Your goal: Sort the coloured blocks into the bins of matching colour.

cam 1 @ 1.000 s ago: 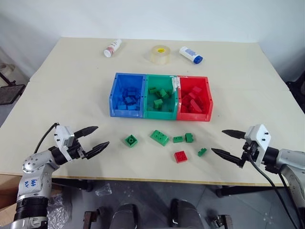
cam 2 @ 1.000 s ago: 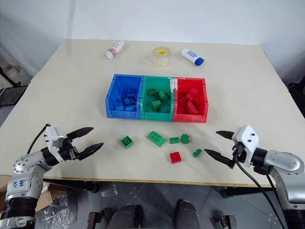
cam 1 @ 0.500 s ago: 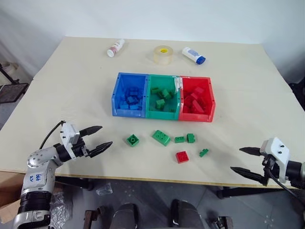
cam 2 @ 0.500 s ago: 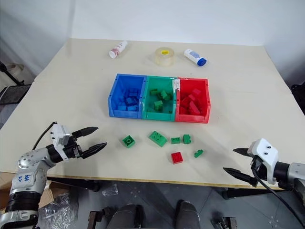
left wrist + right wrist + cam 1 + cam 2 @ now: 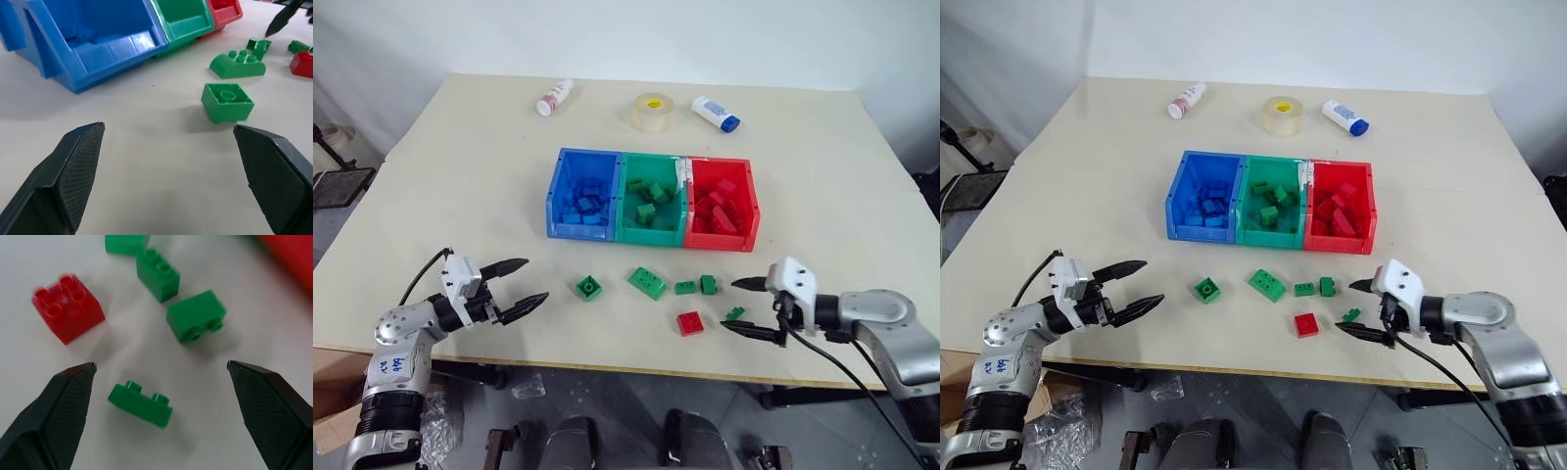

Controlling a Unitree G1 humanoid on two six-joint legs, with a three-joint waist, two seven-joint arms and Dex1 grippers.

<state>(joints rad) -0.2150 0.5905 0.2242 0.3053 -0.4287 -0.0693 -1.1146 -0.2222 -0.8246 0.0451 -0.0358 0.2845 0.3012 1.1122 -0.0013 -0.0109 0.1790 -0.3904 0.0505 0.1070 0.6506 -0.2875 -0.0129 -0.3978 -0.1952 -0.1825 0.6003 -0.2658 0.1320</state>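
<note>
Right gripper [image 5: 745,306] spread wide, fingers either side of the small flat green brick [image 5: 735,313] on the table [image 5: 460,176], nothing pinched. Left gripper [image 5: 522,283] also spread, empty, near the square green brick [image 5: 588,287]. Loose in front of the blue/green/red bins [image 5: 652,233]: long green brick [image 5: 647,282], two small green ones [image 5: 695,285], red square brick [image 5: 688,322].

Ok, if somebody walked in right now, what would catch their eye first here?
Probably the joined bins mid-table, blue, green and red, each holding bricks of its own colour. Next, the loose blocks scattered on the table in front of them, mostly green plus one red brick. The right gripper sits open around the smallest green brick, while the left gripper waits open off to the side.
</note>
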